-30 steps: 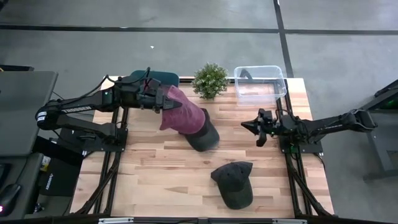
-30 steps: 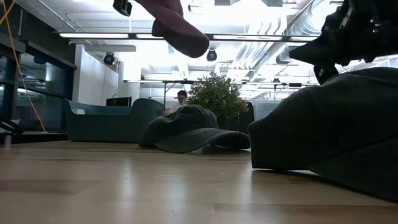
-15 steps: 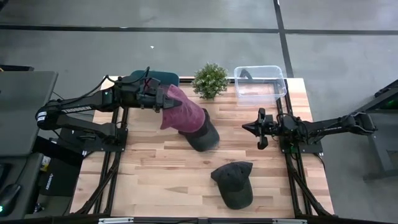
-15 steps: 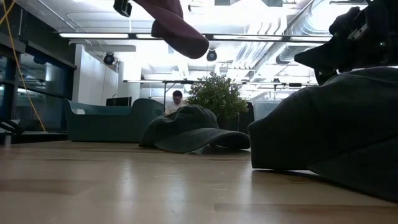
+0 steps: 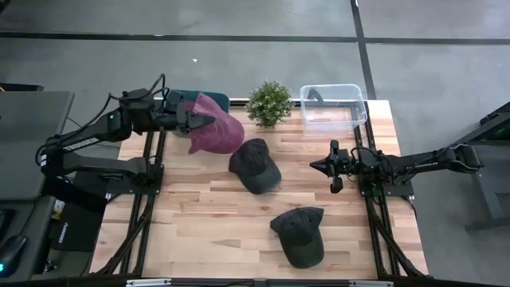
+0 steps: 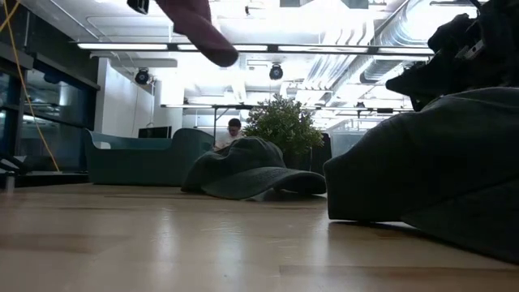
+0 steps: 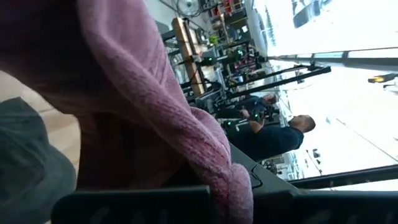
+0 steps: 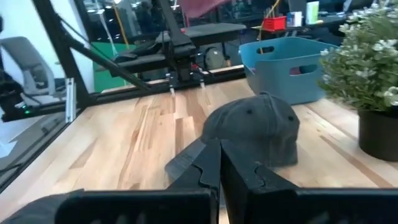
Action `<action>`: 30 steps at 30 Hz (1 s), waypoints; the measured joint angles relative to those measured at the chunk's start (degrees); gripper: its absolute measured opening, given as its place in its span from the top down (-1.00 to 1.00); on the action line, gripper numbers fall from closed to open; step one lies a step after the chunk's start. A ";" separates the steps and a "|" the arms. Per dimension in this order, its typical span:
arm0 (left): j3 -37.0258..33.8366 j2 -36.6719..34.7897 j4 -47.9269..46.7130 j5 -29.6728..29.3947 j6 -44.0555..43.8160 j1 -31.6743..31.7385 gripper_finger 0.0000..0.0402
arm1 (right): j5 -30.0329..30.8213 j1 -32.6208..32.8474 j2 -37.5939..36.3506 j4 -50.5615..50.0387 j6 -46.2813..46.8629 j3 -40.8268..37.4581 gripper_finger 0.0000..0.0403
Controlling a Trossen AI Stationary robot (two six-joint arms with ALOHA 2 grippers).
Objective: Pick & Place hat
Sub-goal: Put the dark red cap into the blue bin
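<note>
High view: left gripper (image 5: 191, 122) clenched on maroon knit hat (image 5: 217, 134), aloft over table's (image 5: 199, 231) far-left corner, near teal bin (image 5: 209, 98).

Right gripper (image 5: 322, 164) closed, empty, by right edge.

Left wrist view: hat soft, light, limp; pinch the knit fold.

Bare wood spans the table (image 5: 199, 223) from 6 to 9 o'clock. Obstacles: cap (image 5: 255, 166) at centre, second cap (image 5: 300, 235) at 5, plant (image 5: 268, 103) and bin (image 5: 332, 108) at 12 to 1.
</note>
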 joint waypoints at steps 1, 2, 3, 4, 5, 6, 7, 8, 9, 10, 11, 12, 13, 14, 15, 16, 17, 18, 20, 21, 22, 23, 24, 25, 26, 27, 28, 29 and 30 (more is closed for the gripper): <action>0.00 -0.30 -0.52 -0.18 0.02 -0.06 1.00 | -0.10 0.00 -0.02 0.24 -0.09 0.00 1.00; 0.00 -0.51 -1.37 -0.22 0.28 -0.06 1.00 | -0.04 -0.02 -0.03 0.62 -0.29 0.00 1.00; 0.00 -0.55 -1.81 -0.32 0.80 -0.08 1.00 | 0.17 -0.02 -0.03 1.00 -0.67 0.00 1.00; 0.00 -0.54 -1.82 -0.32 1.41 -0.09 1.00 | 0.48 -0.01 -0.03 1.44 -1.02 0.00 1.00; 0.00 -0.52 -2.06 -0.29 1.80 -0.09 1.00 | 0.67 0.00 -0.03 2.02 -1.09 0.00 1.00; 0.00 -0.52 -2.56 -0.31 1.96 -0.09 1.00 | 0.93 -0.01 -0.03 2.73 -1.13 0.00 1.00; 0.00 -0.52 -2.79 -0.33 1.97 -0.09 1.00 | 0.96 0.00 -0.03 3.50 -1.29 0.00 1.00; 0.00 -0.52 -2.76 -0.35 2.15 -0.06 1.00 | 0.86 -0.01 -0.03 4.15 -1.32 0.00 1.00; 0.00 -0.52 -2.76 -0.35 2.62 -0.06 1.00 | 0.63 0.00 -0.03 4.60 -1.29 0.00 1.00; 0.00 -0.52 -2.83 -0.35 3.01 -0.06 1.00 | 0.56 0.00 -0.03 4.83 -1.29 0.00 1.00; 0.00 -0.54 -2.97 -0.37 3.33 -0.04 1.00 | 0.56 0.00 -0.03 4.98 -1.29 0.00 1.00; 0.00 -0.71 -3.22 -0.39 3.54 -0.04 1.00 | 0.63 -0.02 -0.03 5.21 -1.29 0.00 1.00; -0.09 -1.19 -3.77 -0.60 3.96 -0.04 1.00 | 0.87 0.00 -0.03 5.54 -1.27 0.00 1.00; -0.11 -1.76 -4.62 -1.15 4.60 -0.04 1.00 | 1.07 0.00 -0.03 5.85 -1.23 0.00 1.00; -0.11 -2.48 -5.27 -1.92 5.08 -0.04 1.00 | 1.22 -0.02 -0.03 6.12 -1.23 0.00 1.00; -0.11 -3.27 -6.05 -2.33 5.55 -0.04 1.00 | 1.20 -0.01 -0.03 6.32 -1.20 0.00 1.00; -0.11 -3.99 -7.04 -2.71 5.85 -0.04 1.00 | 1.07 -0.01 -0.03 6.62 -1.07 0.00 1.00; -0.43 -4.72 -7.32 -3.03 5.98 -0.04 1.00 | 0.97 0.00 -0.03 7.09 -0.95 0.00 1.00; -1.28 -6.26 -7.51 -3.17 6.68 -0.01 1.00 | 0.89 0.00 -0.03 7.46 0.21 0.00 1.00; -1.50 -6.91 -8.03 -3.20 7.55 0.00 1.00 | 1.02 -0.02 -0.03 7.42 0.49 0.00 1.00; -1.67 -7.53 -8.55 -3.35 8.68 0.06 1.00 | 1.00 -0.01 -0.03 7.37 0.81 0.00 1.00; -1.83 -8.09 -9.01 -3.44 9.69 0.32 1.00 | 1.00 0.00 -0.03 7.40 1.35 0.00 1.00; -1.98 -8.55 -9.54 -3.59 10.46 0.76 1.00 | 1.00 -0.01 -0.03 7.51 1.81 0.00 1.00; -2.03 -8.85 -10.19 -3.59 10.99 1.30 1.00 | 1.00 -0.01 -0.03 7.54 2.01 0.00 1.00; -2.03 -8.89 -11.04 -3.59 11.62 2.07 1.00 | 1.00 0.00 0.00 7.52 2.05 0.00 1.00; -2.03 -8.89 -11.89 -3.50 12.30 2.94 1.00 | 1.02 -0.01 0.00 7.52 2.06 0.00 1.00; -2.05 -8.86 -12.73 -3.02 13.01 3.92 1.00 | 1.28 0.00 -0.03 7.52 1.98 0.00 1.00; -2.05 -8.69 -13.37 -2.25 13.76 5.04 1.00 | 1.76 -0.02 -0.01 7.52 1.80 0.00 1.00; -2.08 -8.48 -13.76 -1.15 14.55 6.31 1.00 | 2.20 -0.02 0.00 7.46 1.68 0.00 1.00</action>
